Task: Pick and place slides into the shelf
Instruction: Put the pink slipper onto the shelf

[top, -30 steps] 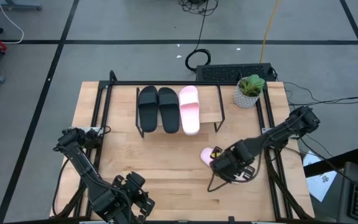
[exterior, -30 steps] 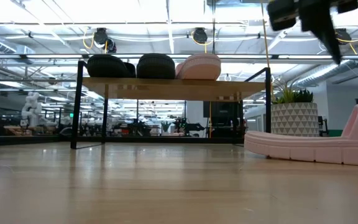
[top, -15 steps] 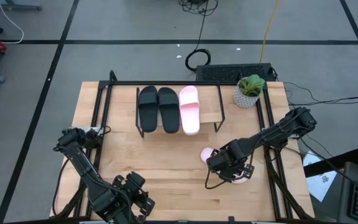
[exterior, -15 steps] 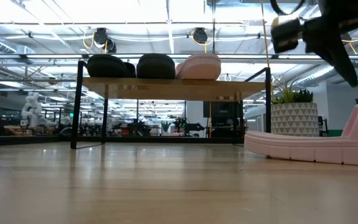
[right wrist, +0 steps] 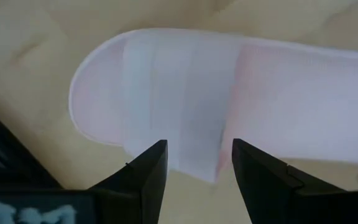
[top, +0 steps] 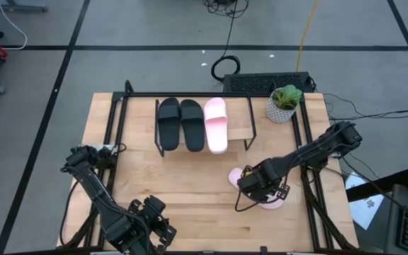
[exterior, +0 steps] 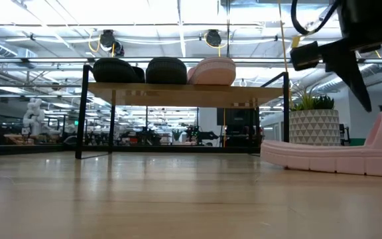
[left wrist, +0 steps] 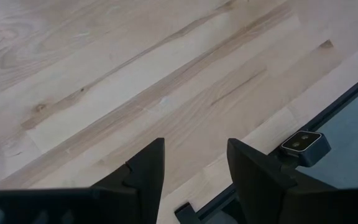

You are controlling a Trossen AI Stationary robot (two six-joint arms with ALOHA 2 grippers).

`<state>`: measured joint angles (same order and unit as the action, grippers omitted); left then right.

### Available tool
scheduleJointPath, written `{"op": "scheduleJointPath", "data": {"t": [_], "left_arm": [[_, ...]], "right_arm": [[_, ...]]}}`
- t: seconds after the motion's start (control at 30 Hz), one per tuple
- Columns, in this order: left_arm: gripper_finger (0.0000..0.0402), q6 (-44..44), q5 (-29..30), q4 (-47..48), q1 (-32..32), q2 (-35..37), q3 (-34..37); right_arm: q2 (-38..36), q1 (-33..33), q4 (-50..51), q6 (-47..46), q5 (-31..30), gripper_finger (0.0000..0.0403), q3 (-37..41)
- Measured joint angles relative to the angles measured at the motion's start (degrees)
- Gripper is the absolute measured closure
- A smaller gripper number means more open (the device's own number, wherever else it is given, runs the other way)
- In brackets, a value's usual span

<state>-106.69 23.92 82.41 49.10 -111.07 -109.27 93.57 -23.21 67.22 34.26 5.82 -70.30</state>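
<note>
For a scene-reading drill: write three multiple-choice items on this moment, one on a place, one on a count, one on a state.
1. Where is the second pink slide?
A. on the table, right of the middle
B. on the shelf
C. by the left arm

2. How many slides lie on the shelf?
A. two
B. three
C. four

3. The right gripper is:
A. shut on the slide
B. open above it
C. out of view

Key: 1 A, the high view shows it there. 2 B, two black, one pink. 3 B, its fingers stand apart over the strap.
</note>
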Motion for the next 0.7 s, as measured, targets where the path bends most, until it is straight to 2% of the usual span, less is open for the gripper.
{"op": "scheduleJointPath", "data": {"t": [0.23,0.4,0.53,0.7], "left_arm": [[0.0229,-0.1,0.0,0.0,-0.1,0.0,0.0],[0.0229,0.3,0.1,0.2,-0.6,0.0,0.0],[0.0229,0.8,0.1,0.6,-1.3,0.0,0.0],[0.0229,3.5,0.1,0.6,-2.4,0.0,0.0]], "right_arm": [[-2.2,-3.1,5.3,-11.8,0.3,0.0232,-0.6],[-3.8,-8.9,10.1,-19.8,0.4,0.0232,-0.6],[-4.2,-14.1,8.2,-25.0,0.0,0.0232,-0.6],[-4.2,-18.2,3.9,-30.2,-7.6,0.0232,-0.6]]}}
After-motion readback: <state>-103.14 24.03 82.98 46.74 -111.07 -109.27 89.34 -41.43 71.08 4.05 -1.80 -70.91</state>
